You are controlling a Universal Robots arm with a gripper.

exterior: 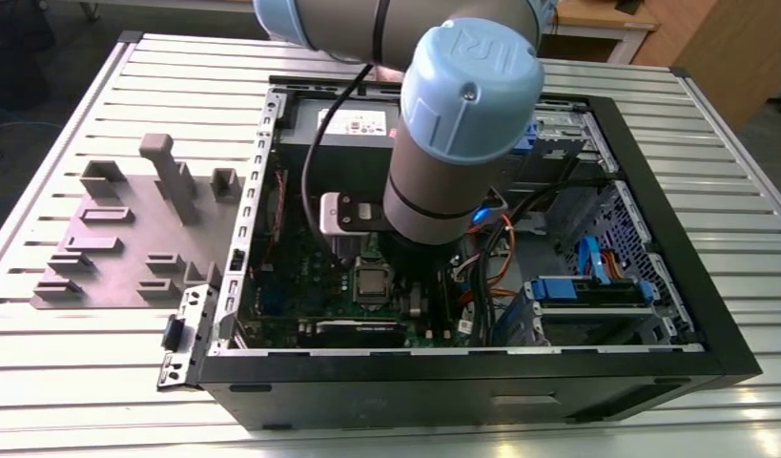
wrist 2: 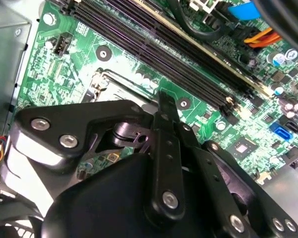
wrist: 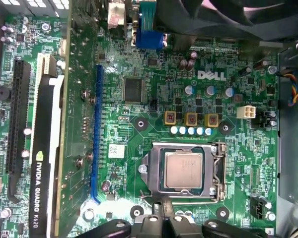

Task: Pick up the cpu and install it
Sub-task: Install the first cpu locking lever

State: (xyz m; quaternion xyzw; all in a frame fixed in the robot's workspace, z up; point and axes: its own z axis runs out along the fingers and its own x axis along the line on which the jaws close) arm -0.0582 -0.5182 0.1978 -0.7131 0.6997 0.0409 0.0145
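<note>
The small square cpu [wrist: 184, 169] has a dull, brushed silvery metal top; the rectangular socket frame [wrist: 219, 171] around it is brighter bare metal; the green motherboard [wrist: 154, 106] looks lacquered and faintly glossy; the black gripper [wrist 2: 161, 124] is matt with shiny steel screws; the ribbed grey table [exterior: 97, 382] looks like satin aluminium.

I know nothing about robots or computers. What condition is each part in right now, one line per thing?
cpu: lying flat inside the socket frame.
socket frame: its metal frame around the chip, on the green motherboard.
computer case: lying on its side, side panel off, insides exposed.
graphics card: plugged into the motherboard.
gripper: inside the case, close beside the socket.
grey holder block: on the table beside the case.
</note>
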